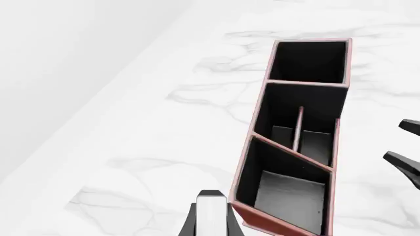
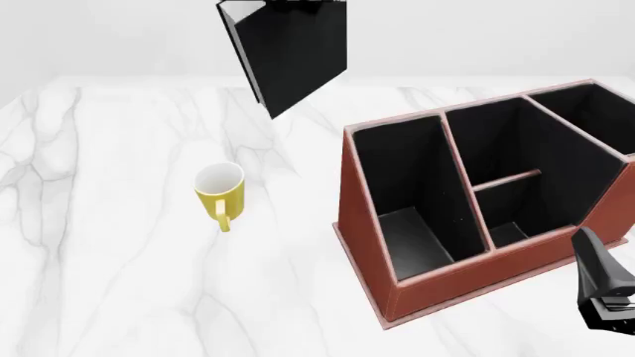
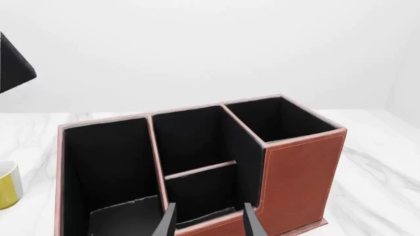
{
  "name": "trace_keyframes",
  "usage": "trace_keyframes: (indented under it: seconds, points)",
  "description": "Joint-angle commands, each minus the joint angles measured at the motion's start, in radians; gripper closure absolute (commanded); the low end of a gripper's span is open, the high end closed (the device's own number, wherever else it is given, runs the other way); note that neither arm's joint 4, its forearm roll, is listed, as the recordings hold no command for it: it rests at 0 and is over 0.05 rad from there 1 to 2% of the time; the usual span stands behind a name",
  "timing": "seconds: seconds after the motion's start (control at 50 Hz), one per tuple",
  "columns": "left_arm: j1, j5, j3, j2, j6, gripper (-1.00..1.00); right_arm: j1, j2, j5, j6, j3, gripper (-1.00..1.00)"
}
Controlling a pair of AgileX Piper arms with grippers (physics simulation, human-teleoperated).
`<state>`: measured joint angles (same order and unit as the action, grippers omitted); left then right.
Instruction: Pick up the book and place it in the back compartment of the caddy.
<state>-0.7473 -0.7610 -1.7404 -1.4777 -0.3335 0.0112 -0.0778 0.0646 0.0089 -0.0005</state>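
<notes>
The black book with white page edges hangs high above the table, left of and beyond the caddy. My left gripper is shut on it; its white page edge shows between the fingers. The reddish-brown caddy stands at the right with its black interior open. The back compartment is the small cell against the caddy's far long wall; it also shows in the right wrist view and in the left wrist view. My right gripper is open and empty, just outside the near long wall.
A yellow mug stands on the white marble table, left of the caddy and below the held book. The caddy's two long compartments flank the split middle section. The right gripper sits at the table's near right.
</notes>
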Motion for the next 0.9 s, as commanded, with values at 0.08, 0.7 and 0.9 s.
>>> trace_keyframes:
  seconds: [0.08, 0.7, 0.9]
  points:
    - [-0.172, -0.458, -0.910, -0.178, -0.091, 1.00, -0.003, 0.011, -0.008, 0.001, 0.000, -1.00]
    - [-0.440, 0.190, -0.292, -0.165, 0.070, 1.00, -0.004, 0.013, -0.010, -0.004, 0.000, -1.00]
    - [-0.464, 0.328, -0.158, -0.215, 0.066, 1.00, -0.007, 0.005, -0.003, -0.002, 0.000, -1.00]
